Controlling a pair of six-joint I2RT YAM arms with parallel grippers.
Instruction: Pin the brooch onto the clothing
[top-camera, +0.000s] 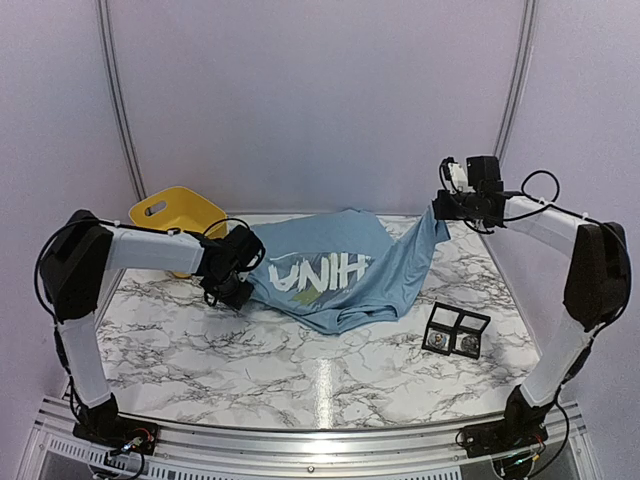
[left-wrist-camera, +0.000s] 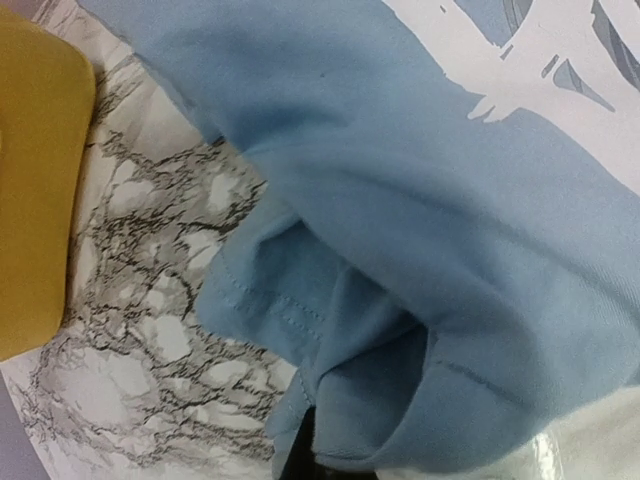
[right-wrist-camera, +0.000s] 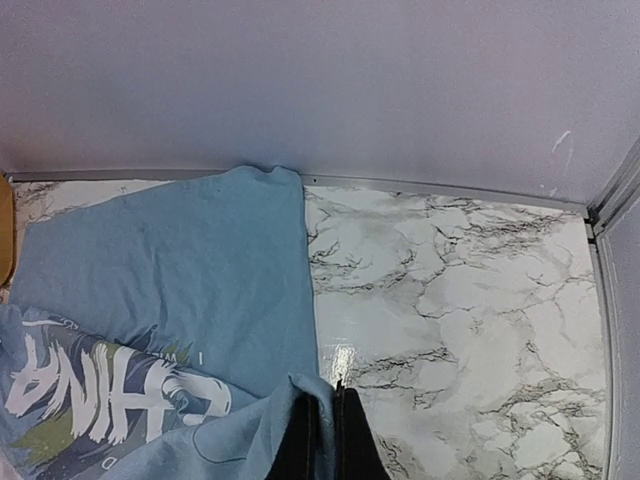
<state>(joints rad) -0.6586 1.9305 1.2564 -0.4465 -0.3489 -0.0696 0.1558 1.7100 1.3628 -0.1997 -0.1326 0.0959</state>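
The clothing (top-camera: 335, 268), a light blue T-shirt with white lettering, lies crumpled across the middle of the marble table. My left gripper (top-camera: 233, 290) sits low at its left edge. In the left wrist view the blue cloth (left-wrist-camera: 420, 250) folds over my dark fingers (left-wrist-camera: 298, 455) and bunches between the shut jaws. My right gripper (top-camera: 440, 207) hangs above the table at the back right, shut on a corner of the shirt (right-wrist-camera: 200, 290), and the cloth is pinched between its black fingertips (right-wrist-camera: 350, 430). A small round brooch (top-camera: 438, 340) lies in a black case.
The black two-compartment case (top-camera: 457, 332) stands open on the table at the front right, with a second round piece (top-camera: 468, 345) in its other half. A yellow bin (top-camera: 178, 212) sits at the back left, close to my left gripper, and shows as a yellow wall (left-wrist-camera: 35, 190) in the left wrist view.
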